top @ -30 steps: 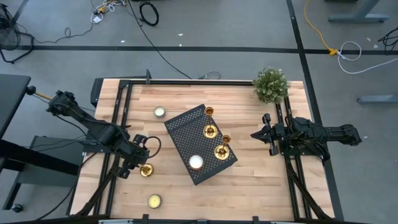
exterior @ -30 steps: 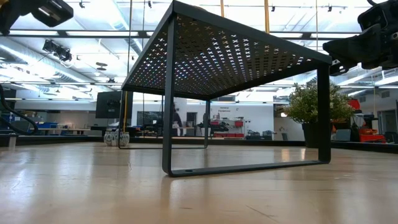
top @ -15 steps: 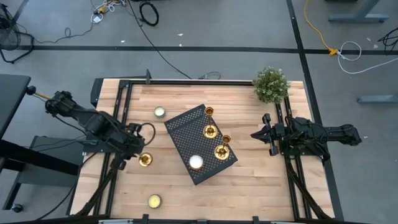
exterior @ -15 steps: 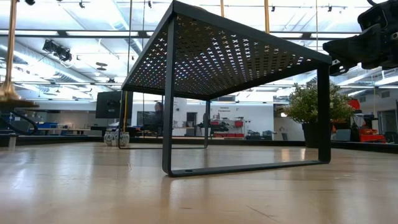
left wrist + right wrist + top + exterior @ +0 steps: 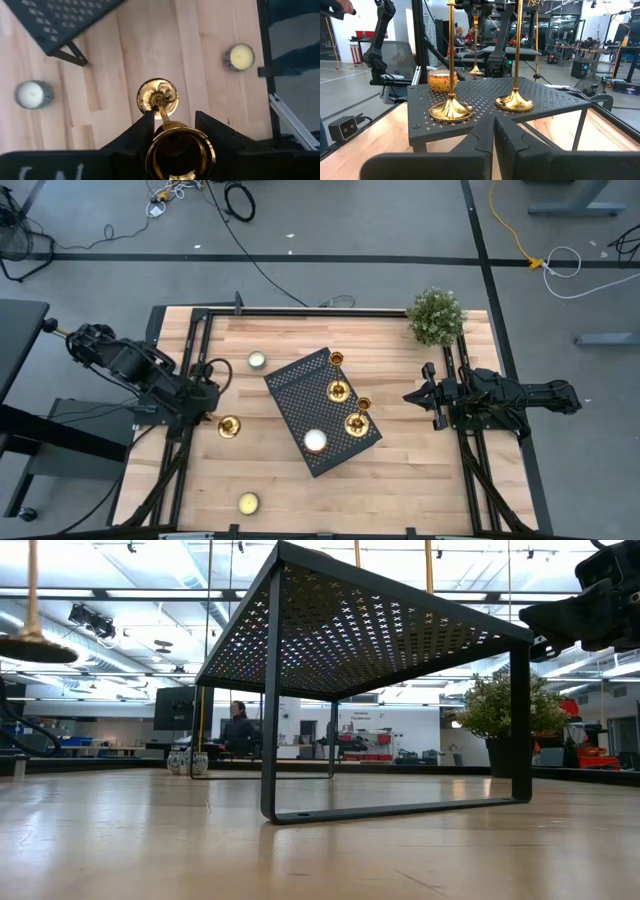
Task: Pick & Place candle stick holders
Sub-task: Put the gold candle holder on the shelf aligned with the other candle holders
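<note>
Left hand [image 5: 212, 423] lifted candle stick holder [image 5: 229, 427] toward table edge [image 5: 150, 430]

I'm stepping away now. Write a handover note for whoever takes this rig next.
Left end effector: holding a candle holder, lifted clear of the table, left of the black rack.
Right end effector: shut, empty, waiting to the right of the rack.
Done: two candle holders stand on the rack, beside a white candle.
Left: set the held one down, probably on the rack too.
</note>
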{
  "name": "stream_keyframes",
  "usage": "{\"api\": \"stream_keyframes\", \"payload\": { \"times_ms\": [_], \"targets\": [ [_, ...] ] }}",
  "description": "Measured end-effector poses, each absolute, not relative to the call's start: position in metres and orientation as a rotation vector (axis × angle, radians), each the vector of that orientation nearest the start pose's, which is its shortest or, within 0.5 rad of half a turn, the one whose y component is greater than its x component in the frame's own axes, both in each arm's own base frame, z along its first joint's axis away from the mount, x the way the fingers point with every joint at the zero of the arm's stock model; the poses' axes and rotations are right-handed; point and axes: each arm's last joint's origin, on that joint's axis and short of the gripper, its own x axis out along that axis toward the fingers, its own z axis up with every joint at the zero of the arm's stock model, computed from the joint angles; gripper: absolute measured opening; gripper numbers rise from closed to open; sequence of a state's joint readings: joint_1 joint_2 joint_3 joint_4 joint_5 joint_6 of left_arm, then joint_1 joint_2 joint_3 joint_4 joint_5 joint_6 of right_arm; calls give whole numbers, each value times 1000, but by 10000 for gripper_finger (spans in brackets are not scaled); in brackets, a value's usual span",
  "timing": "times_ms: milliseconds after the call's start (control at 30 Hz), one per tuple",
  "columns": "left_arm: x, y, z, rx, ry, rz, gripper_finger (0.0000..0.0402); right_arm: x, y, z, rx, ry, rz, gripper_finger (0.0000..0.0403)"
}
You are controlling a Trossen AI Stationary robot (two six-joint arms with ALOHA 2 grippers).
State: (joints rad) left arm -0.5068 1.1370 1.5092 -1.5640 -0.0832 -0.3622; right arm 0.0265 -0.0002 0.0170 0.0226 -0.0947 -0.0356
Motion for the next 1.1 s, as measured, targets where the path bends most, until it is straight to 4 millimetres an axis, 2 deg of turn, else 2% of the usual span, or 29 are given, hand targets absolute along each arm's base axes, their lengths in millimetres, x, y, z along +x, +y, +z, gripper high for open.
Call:
{"api": "stream_keyframes", "payload": {
  "times_ms": [400,833,1100],
  "targets": [
    [126,-64,428,36,1049,-117,133,96,5,171,-37,-42,121,18],
    [112,-49,469,108,812,3,133,96,5,171,-37,-42,121,18],
    [116,-32,474,151,782,168,133,96,5,171,-37,-42,121,18]
  ]
}}
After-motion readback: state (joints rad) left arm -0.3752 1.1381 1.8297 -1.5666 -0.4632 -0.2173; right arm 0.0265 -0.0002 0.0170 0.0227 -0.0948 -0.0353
